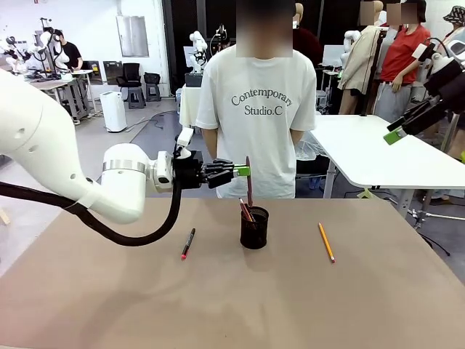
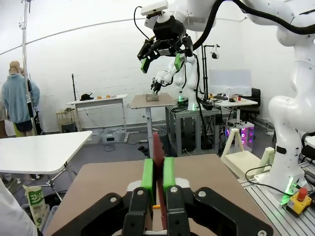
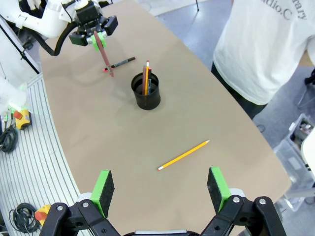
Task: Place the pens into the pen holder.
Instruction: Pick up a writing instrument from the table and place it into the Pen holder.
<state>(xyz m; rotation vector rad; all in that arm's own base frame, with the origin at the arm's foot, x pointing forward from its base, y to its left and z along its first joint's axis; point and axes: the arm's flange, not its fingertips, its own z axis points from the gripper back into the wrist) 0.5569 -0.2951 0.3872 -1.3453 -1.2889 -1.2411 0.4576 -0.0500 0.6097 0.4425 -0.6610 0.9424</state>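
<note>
My left gripper (image 1: pixel 243 171) is shut on a reddish-brown pen (image 1: pixel 248 182), which hangs upright just above the black mesh pen holder (image 1: pixel 254 228). In the left wrist view that pen (image 2: pixel 157 162) stands pinched between the green pads (image 2: pixel 147 173). Other pens stick out of the pen holder (image 3: pixel 146 91). A black pen with a red tip (image 1: pixel 188 243) lies on the table to the holder's left. A yellow pencil (image 1: pixel 326 241) lies to its right. High over the table's right side, my right gripper (image 1: pixel 396 134) is open, and below it lies the pencil (image 3: pixel 183 155).
A person in a white T-shirt (image 1: pixel 259 109) stands at the far edge of the brown table (image 1: pixel 232 305), no hands over it. A white table (image 1: pixel 378 149) stands behind on the right. The tabletop near me is bare.
</note>
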